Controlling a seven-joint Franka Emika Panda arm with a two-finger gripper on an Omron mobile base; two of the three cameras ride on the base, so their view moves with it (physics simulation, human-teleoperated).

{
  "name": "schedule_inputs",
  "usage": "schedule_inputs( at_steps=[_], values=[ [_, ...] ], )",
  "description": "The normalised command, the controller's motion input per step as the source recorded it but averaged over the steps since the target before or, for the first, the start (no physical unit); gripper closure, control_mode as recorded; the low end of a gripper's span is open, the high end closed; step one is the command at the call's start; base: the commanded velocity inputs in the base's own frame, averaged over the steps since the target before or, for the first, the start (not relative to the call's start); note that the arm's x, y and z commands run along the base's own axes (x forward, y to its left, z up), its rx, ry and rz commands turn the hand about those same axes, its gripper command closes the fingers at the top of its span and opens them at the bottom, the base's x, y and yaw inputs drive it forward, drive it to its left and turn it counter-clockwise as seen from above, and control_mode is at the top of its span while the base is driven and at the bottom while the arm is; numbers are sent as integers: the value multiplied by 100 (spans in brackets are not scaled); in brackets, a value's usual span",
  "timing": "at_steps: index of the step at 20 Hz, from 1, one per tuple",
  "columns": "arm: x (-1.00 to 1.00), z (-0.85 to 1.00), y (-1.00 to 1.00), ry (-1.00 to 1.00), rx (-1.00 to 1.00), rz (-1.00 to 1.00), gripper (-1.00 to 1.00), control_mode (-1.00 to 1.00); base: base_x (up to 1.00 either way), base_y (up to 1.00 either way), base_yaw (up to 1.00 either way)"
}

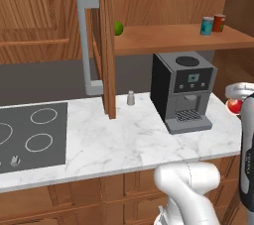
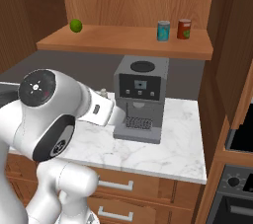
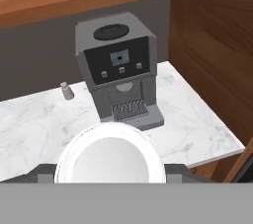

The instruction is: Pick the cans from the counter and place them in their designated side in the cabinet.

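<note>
Cans are standing apart: the teal can (image 1: 207, 26) is sitting on the right part of the cabinet shelf (image 1: 163, 39), just beside a darker red can (image 1: 219, 22). The bright red can (image 3: 106, 155) is hanging in the air near the right end of the counter (image 1: 124, 140), to the right of the coffee machine (image 1: 182, 90). My gripper (image 3: 109, 174) is holding this red can, with the jaws pressing on both its sides. A lime (image 1: 118, 28) is lying further left on the shelf.
</note>
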Motion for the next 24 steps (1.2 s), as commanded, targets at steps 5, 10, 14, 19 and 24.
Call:
schedule_inputs(
  at_steps=[5, 10, 14, 19, 24],
  values=[
    [-9, 27, 0, -4, 0, -1, 100, -100, 0, 0, 0],
    [-6, 23, 2, -4, 0, -1, 100, -100, 0, 0, 0],
    [-7, 23, 4, -5, 0, -2, 100, -100, 0, 0, 0],
    [-12, 27, 9, -8, 0, -2, 100, -100, 0, 0, 0],
    [-10, 24, 10, -11, 0, -1, 100, -100, 0, 0, 0]
  ],
)
